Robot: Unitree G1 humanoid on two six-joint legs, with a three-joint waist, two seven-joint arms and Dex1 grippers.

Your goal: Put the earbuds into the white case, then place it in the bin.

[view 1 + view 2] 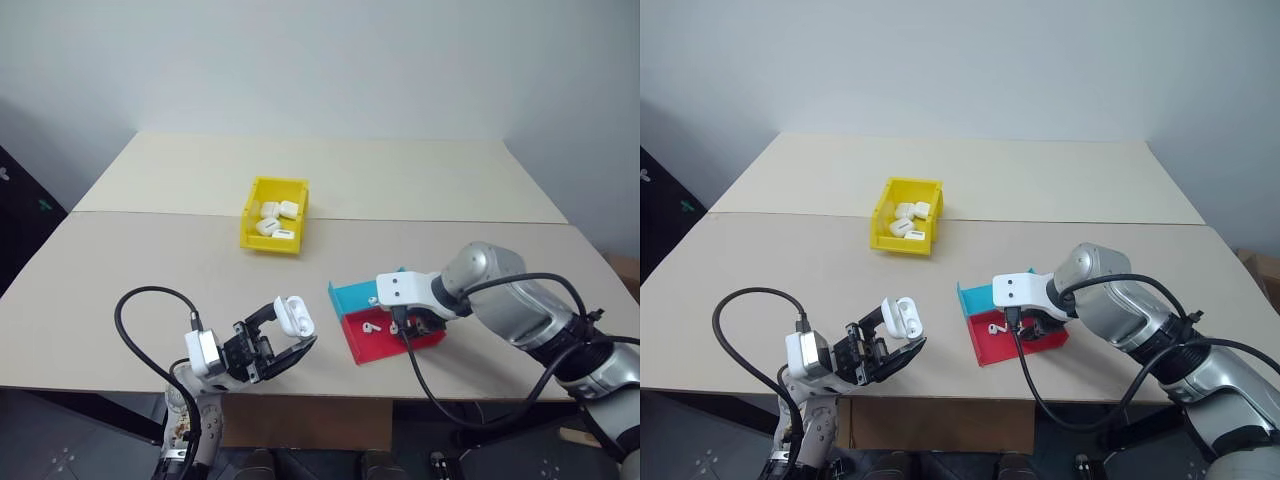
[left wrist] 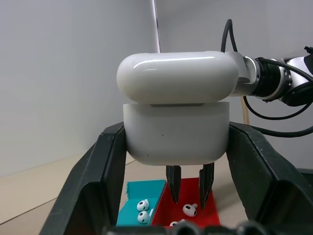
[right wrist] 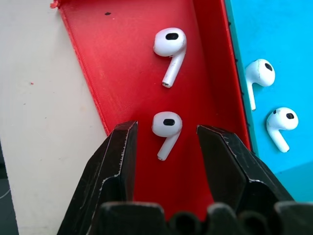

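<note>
The white case, with its lid flipped open, stands upright between the fingers of my left gripper, which is shut on it near the table's front edge. My right gripper points down into the red tray, open. One earbud lies between its fingertips, apart from both. A second earbud lies farther along the red tray. Two more earbuds lie in the blue tray beside it. The yellow bin stands at mid-table, beyond the left gripper.
Several white cases lie inside the bin. The red and blue trays sit side by side near the front edge on the right. A black cable loops from my left wrist over the table. A seam crosses the table under the bin.
</note>
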